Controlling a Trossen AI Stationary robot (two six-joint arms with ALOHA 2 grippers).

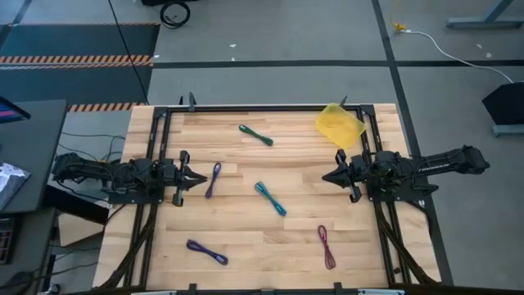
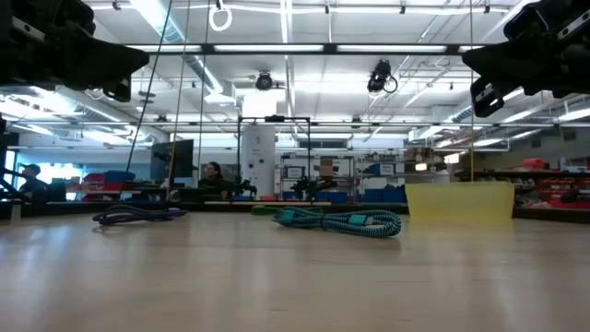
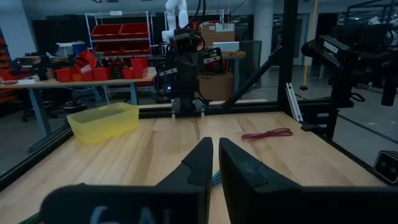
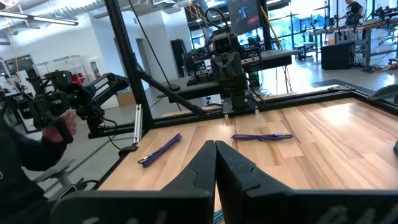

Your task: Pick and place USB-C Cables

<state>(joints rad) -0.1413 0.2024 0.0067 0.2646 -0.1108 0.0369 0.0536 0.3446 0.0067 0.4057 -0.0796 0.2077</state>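
Note:
Five USB-C cables lie flat on the wooden table [image 1: 246,270]: green [image 1: 256,135] at the far middle, violet [image 1: 213,179] just in front of my left gripper, teal [image 1: 270,198] in the centre, maroon [image 1: 327,246] at the near right, dark blue-purple [image 1: 206,251] at the near left. My left gripper [image 1: 202,179] hovers level at the left edge, shut and holding nothing. My right gripper [image 1: 325,176] hovers level at the right edge, shut and holding nothing. The two point at each other across the table, well above it.
A yellow bin [image 1: 340,124] stands at the far right corner, beside the right arm. A black metal frame [image 1: 262,106] runs around the table's edges. In the low view the teal cable [image 2: 341,221] and violet cable [image 2: 138,215] lie left of the bin [image 2: 459,201].

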